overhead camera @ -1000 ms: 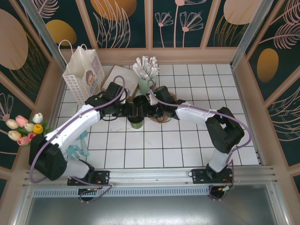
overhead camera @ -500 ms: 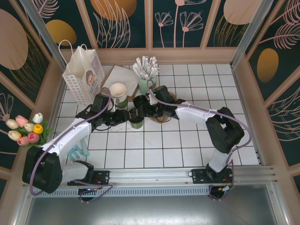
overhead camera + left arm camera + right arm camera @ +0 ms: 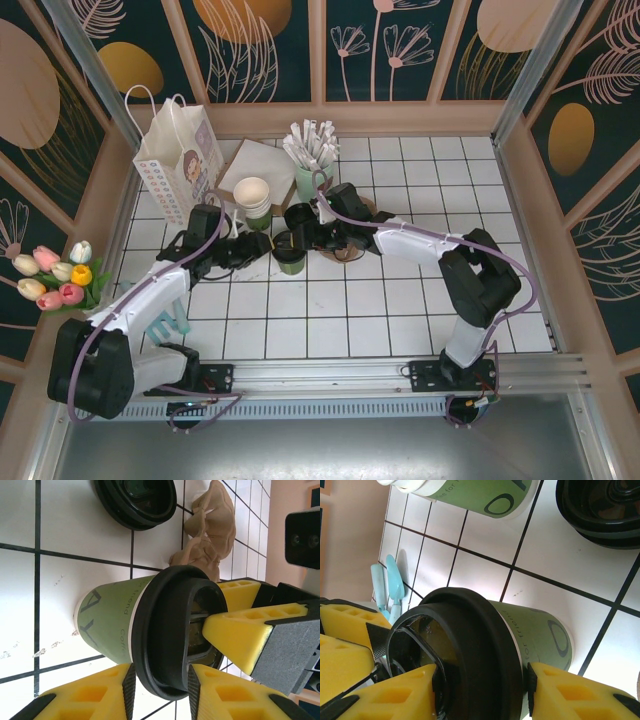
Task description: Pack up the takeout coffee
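We see the takeout coffee (image 3: 291, 259) upright on the tiled table (image 3: 400, 320), between both grippers. The right gripper (image 3: 480, 680) is part open at its black lid (image 3: 485, 625). The left gripper (image 3: 161, 674) straddles the lid's rim narrowly, but we cannot tell whether it grips.

Top cam overhead fr. behind; wrist cams v. close, opposite sides, same cup (image 3: 117, 625)
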